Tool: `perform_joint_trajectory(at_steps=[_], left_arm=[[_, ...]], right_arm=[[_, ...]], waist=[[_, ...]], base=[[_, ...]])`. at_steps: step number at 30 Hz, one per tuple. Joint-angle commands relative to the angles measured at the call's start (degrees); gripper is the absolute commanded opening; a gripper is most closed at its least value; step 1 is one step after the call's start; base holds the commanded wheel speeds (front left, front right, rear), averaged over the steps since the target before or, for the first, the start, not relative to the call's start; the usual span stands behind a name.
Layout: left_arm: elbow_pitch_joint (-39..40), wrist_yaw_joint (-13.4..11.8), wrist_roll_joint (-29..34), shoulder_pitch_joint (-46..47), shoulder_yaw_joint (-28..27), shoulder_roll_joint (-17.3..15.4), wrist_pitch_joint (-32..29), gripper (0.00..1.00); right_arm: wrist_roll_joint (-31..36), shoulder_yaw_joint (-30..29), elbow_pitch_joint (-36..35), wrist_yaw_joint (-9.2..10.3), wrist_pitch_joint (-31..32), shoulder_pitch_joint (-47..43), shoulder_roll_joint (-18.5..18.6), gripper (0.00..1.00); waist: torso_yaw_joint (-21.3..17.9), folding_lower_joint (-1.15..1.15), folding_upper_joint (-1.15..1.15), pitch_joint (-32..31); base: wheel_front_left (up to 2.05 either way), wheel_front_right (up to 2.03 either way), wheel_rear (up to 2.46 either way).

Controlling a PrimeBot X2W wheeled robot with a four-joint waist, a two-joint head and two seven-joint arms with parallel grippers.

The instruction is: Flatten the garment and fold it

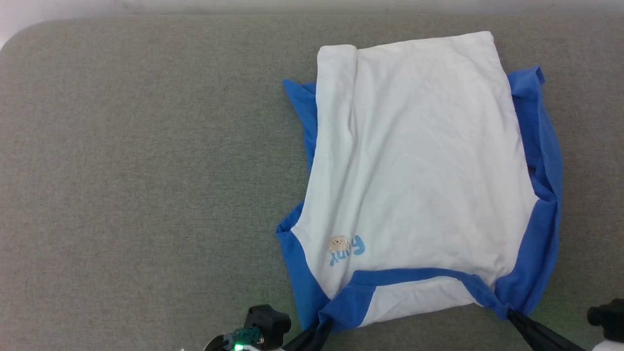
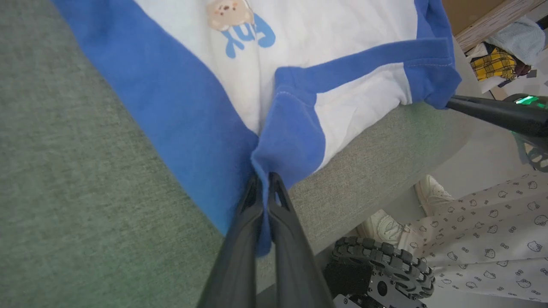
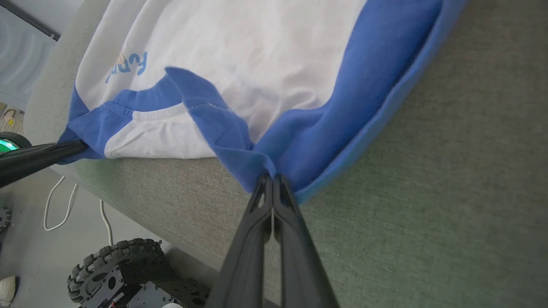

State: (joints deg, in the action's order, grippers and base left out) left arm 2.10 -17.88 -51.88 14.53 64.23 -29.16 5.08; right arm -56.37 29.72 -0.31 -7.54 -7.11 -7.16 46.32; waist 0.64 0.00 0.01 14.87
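The garment (image 1: pixel 419 161) lies on the grey surface, right of centre in the head view. Its white body is spread out, its blue sleeves are bunched along both sides, and its collar edge faces me. A small bear logo (image 1: pixel 339 243) sits near the front left. My left gripper (image 1: pixel 325 322) is shut on the blue shoulder fabric at the garment's near left corner, seen close in the left wrist view (image 2: pixel 265 177). My right gripper (image 1: pixel 512 314) is shut on the blue fabric at the near right corner (image 3: pixel 272 177). Both pinches sit close to the surface's front edge.
The grey padded surface (image 1: pixel 146 170) stretches wide to the left of the garment. Below its front edge are the robot's wheeled base (image 2: pixel 381 265) and a person's white shoes (image 2: pixel 432 194) with patterned trousers (image 2: pixel 492 239). A white cable (image 3: pixel 64 205) lies on the floor.
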Motion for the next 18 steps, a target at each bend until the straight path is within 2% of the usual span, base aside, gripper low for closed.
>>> perform_joint_trajectory(at_steps=[1, 9, 10, 11, 12, 13, 18], left_arm=[[-0.70, 0.51, -0.50, 0.75, -0.46, 0.53, 0.49, 0.00], [-7.65, 2.78, -2.72, 1.40, -1.68, 3.54, 2.06, 0.00], [-7.84, 2.69, -2.82, 1.38, -1.92, 3.64, 2.37, 0.27], [-7.81, 2.41, -2.66, 1.39, -2.17, 3.60, 2.86, 0.86], [-7.44, 2.14, -2.60, 1.26, -2.49, 3.52, 3.42, 1.00], [-6.87, 1.82, -2.60, 0.99, -2.81, 3.35, 3.96, 1.00], [-1.27, -0.46, -2.01, -1.18, -4.16, 1.00, 6.15, 1.00]], right_arm=[[0.33, -0.22, 0.48, 0.05, 0.15, 0.63, -0.89, 0.00], [1.61, 0.15, 4.73, 0.05, 1.99, 2.88, -4.90, 0.00], [1.42, -0.19, 4.91, 0.05, 1.96, 2.84, -5.07, 0.18], [1.11, -0.67, 4.84, 0.05, 1.82, 2.69, -5.15, 0.43], [0.82, -1.11, 4.55, 0.05, 1.78, 2.40, -5.03, 0.70], [0.61, -1.51, 4.03, 0.05, 1.85, 1.99, -4.65, 1.00], [-1.07, -5.20, -0.66, 0.05, 3.25, -2.05, -1.50, 1.00]], waist=[[-0.12, 0.00, -0.01, 0.00], [-0.92, 0.00, -0.01, -0.15], [-0.97, 0.00, -0.01, -0.11], [-0.99, 0.00, -0.01, -0.10], [-1.01, 0.00, -0.01, -0.11], [-1.03, 0.00, -0.01, -0.15], [-0.97, 0.00, -0.01, -0.93]], base=[[0.00, 0.00, 0.00], [0.00, 0.00, 0.00], [0.00, 0.00, 0.00], [0.00, 0.00, 0.00], [0.00, 0.00, 0.00], [0.00, 0.00, 0.00], [0.00, 0.00, 0.00]])
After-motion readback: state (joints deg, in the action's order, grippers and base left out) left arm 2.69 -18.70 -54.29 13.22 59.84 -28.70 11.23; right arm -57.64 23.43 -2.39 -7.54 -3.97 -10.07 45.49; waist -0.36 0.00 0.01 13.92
